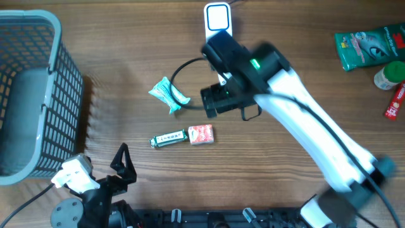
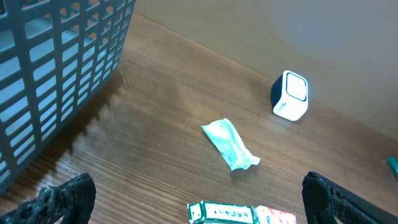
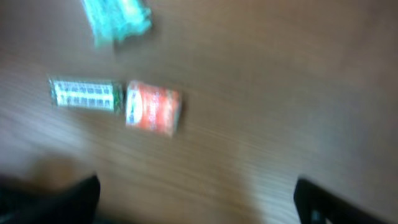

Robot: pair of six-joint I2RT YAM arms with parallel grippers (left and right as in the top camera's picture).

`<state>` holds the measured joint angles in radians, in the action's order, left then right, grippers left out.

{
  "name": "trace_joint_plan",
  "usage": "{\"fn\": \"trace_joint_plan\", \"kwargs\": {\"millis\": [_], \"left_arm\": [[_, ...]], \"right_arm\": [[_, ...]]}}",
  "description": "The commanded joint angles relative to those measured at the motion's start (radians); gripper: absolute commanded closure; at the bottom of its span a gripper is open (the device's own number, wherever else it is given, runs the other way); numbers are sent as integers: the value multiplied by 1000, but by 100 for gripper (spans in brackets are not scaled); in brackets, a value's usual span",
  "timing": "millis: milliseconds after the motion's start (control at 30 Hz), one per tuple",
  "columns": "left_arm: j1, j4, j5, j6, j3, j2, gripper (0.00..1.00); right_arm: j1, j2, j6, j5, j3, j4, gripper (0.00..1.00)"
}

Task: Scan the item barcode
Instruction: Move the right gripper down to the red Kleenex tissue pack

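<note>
**A:** From overhead, the right gripper [image 1: 214, 104] hangs over the wooden table [image 1: 126, 38], jaws fully spread and empty. The left gripper [image 1: 121, 166] sits at the near edge, just as wide and holding nothing.

**B:** So nothing has been scanned?

**A:** I'd judge it hasn't started. The small red-and-white carton [image 1: 201, 133], the flat green-and-white pack [image 1: 168, 138] touching it and the crumpled teal wrapper [image 1: 169, 94] all lie loose. The white box-shaped barcode scanner [image 1: 217, 18] stands well apart at the far edge. Picking up, presenting and scanning all remain.

**B:** Left wrist?

**A:** Wrapper centre, scanner beyond, and the grey plastic mesh basket [image 2: 56, 56] to one side.

**B:** Right wrist?

**A:** It's blurred, but the carton and pack lie ahead between wide fingers.

**B:** Obstacles?

**A:** The right arm's black cable loop [image 1: 180, 73] hangs by the wrapper. The green pouch [image 1: 367, 44] is far off.
</note>
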<state>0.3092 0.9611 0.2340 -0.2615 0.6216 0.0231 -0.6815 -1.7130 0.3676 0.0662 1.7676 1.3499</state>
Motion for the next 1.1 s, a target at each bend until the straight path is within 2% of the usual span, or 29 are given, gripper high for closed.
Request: {"fn": "trace_joint_plan", "kwargs": {"millis": [0, 100, 133, 233, 300, 367, 700, 900, 933, 1067], "left_arm": [[-6, -2, 1, -9, -3, -2, 0], [-6, -1, 1, -9, -3, -2, 0], [-6, -2, 1, -9, -3, -2, 0], [-6, -2, 1, -9, -3, -2, 0], [-6, -2, 1, -9, -3, -2, 0], [-6, -2, 1, -9, -3, -2, 0], [-6, -2, 1, -9, -3, -2, 0], [-6, -2, 1, -9, -3, -2, 0], [-6, -2, 1, -9, -3, -2, 0], [-6, -2, 1, -9, -3, -2, 0]], "right_arm": [[-6, 59, 102, 90, -385, -286, 0], [-6, 31, 17, -72, -601, -464, 1], [-6, 21, -3, -75, -616, -462, 4], [-6, 13, -38, -108, -617, -455, 4], [-6, 13, -127, -210, -616, -454, 3], [-4, 13, -145, -279, -616, -445, 4], [13, -36, -264, -330, -616, -516, 5], [48, -101, -288, -330, -616, -557, 10], [48, -112, -298, -330, -616, -578, 19], [48, -138, -314, -338, -616, -590, 20]]}}
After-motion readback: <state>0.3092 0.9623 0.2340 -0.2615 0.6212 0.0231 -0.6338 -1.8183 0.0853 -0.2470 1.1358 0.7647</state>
